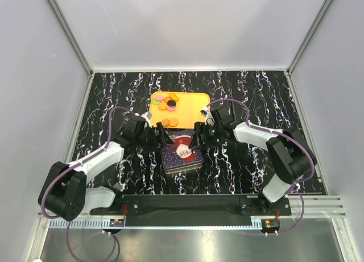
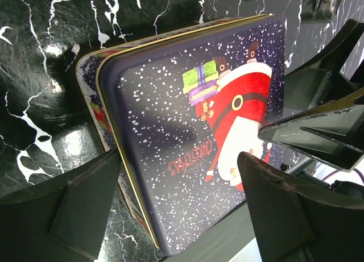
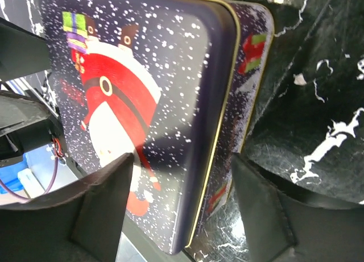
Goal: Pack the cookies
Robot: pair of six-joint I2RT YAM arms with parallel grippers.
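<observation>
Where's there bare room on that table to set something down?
Free: the table left and right of the orange tray. Crowded: the middle, where the left gripper and right gripper flank the Christmas tin.

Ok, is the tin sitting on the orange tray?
No, the tin rests on the black table, just short of the near edge of the tray.

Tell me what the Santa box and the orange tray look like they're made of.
The Santa box is likely printed sheet metal with a glossy finish: it has a thin raised gold rim, crisp pressed edges and soft sheen. The orange tray is probably smooth plastic, evenly coloured with rounded corners, though it is too small to be sure.
</observation>
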